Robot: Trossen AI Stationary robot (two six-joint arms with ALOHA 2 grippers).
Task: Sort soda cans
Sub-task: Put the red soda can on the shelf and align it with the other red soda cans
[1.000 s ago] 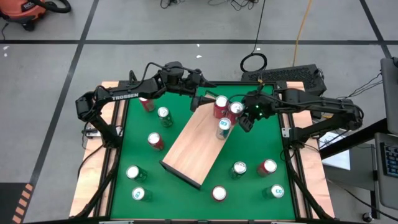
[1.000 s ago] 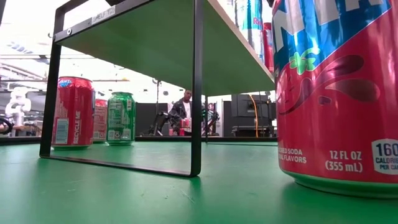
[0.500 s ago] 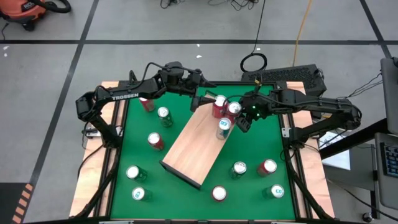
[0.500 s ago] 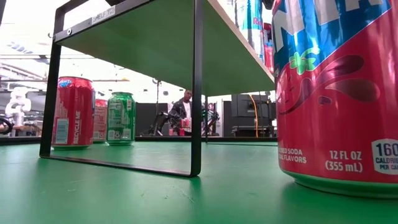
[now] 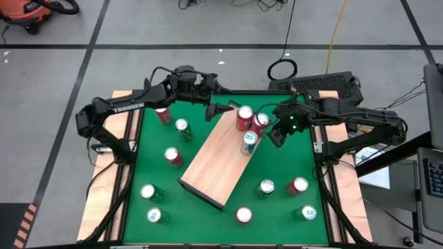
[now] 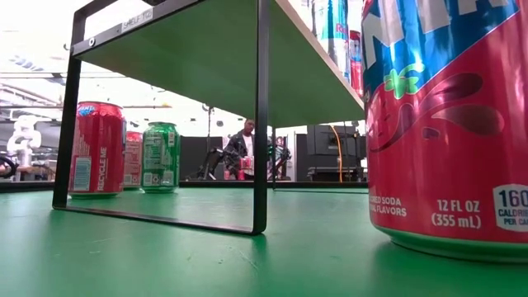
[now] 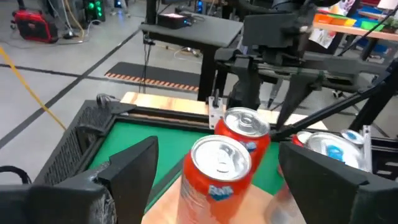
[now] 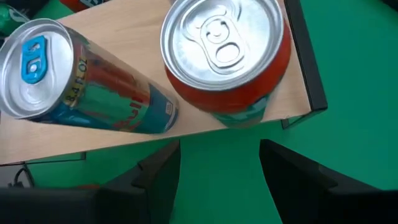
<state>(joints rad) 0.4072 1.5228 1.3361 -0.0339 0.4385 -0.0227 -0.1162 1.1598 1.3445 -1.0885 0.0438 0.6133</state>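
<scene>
High view looks straight down on the table [image 5: 135, 173]. Low view faces level, close. Both show the wooden shelf [image 5: 218, 155]

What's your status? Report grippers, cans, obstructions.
Left gripper open by wooden shelf. Right gripper open beside red can. Three cans on shelf; others on table. Nothing between jaws.

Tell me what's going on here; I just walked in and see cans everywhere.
Two robot arms are sorting soda cans on a green table. Three cans stand on the far end of a raised wooden shelf: two red cans and a slim blue-tabbed can. The left pincer is open beside the shelf's far corner. The right pincer is open, empty, just off the shelf's edge by those cans. Others remain scattered on the table.
</scene>
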